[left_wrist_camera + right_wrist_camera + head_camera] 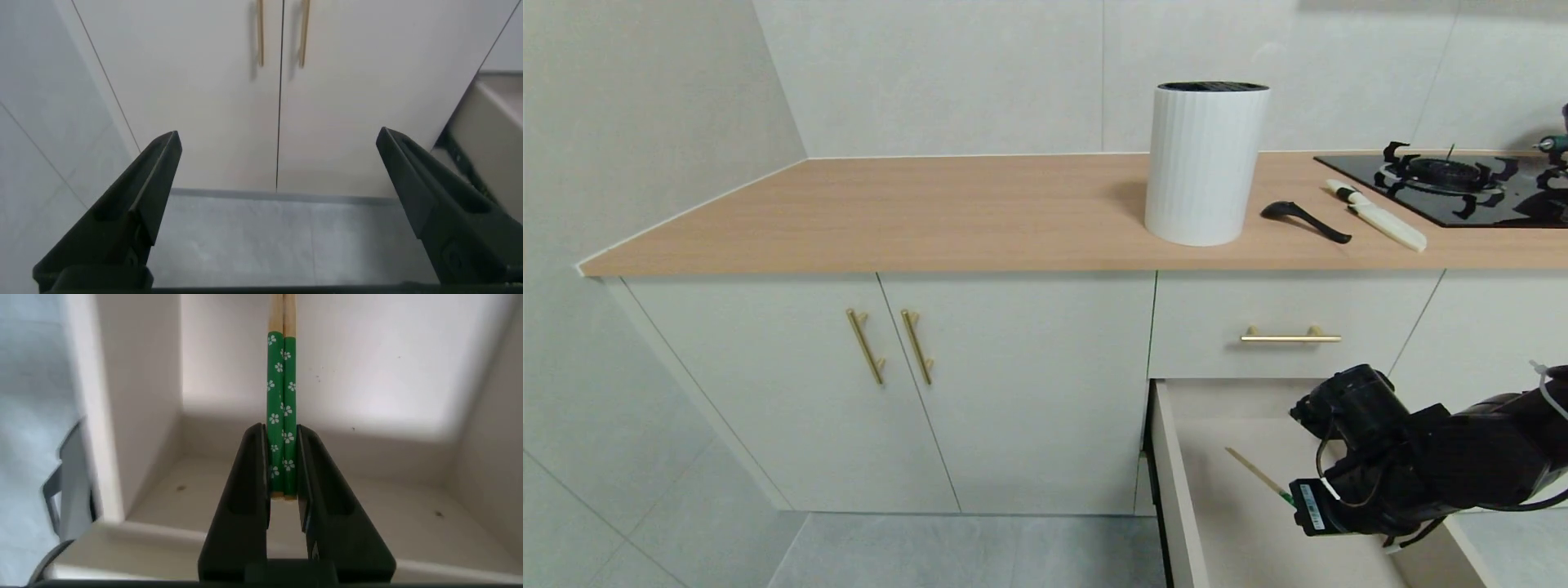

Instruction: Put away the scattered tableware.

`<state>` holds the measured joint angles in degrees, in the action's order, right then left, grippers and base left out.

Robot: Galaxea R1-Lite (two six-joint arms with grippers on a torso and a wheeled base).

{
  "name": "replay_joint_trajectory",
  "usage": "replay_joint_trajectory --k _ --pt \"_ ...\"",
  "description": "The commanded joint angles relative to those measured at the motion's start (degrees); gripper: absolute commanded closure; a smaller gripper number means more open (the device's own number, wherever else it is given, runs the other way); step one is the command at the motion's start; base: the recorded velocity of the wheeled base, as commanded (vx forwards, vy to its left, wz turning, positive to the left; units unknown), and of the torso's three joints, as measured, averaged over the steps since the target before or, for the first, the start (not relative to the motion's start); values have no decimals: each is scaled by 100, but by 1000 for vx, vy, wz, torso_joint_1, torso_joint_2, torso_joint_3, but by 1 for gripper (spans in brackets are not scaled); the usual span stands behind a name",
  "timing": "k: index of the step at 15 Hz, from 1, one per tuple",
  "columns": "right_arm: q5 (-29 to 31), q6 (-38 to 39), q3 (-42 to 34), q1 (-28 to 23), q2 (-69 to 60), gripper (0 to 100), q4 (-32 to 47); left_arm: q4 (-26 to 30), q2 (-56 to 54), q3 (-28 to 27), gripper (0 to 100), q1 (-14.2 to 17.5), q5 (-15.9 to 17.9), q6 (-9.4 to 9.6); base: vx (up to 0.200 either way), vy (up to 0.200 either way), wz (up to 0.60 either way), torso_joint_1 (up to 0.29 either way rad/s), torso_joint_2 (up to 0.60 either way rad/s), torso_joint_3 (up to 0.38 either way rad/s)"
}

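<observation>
Head view, chopsticks [1256, 473] held by the right gripper [1297, 496] over the open drawer [1174, 482], black spoon [1305, 219] and knife [1377, 215] laid on the countertop [931, 212] beside a white holder [1205, 163], left wrist view, left gripper [278, 208] spread wide before cabinet doors [196, 98], right wrist view, chopsticks [282, 400] pinched tight by the right gripper [283, 486], tips pointed into the drawer [376, 376]

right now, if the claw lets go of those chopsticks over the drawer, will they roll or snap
Probably stiff and light: the chopsticks jut straight past the right claw. Thin and round-looking, they'd likely roll on the drawer floor, not snap.
</observation>
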<state>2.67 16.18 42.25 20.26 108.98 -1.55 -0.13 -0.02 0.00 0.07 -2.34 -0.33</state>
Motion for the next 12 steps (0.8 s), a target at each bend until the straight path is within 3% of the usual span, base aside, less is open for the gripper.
replay_joint_trajectory --k 1,8,12 --pt "5 -1 -7 13 26 100 -3 -4 2 0 0 1 -3 -2 0 0 0 -149 456 310" --pt "23 -1 -50 4 0 100 -179 -4 2 0 0 1 -3 -2 0 0 0 -113 424 311" --pt "287 -9 -86 4 -26 100 -900 -4 2 0 0 1 -3 -11 0 0 0 -24 76 52"
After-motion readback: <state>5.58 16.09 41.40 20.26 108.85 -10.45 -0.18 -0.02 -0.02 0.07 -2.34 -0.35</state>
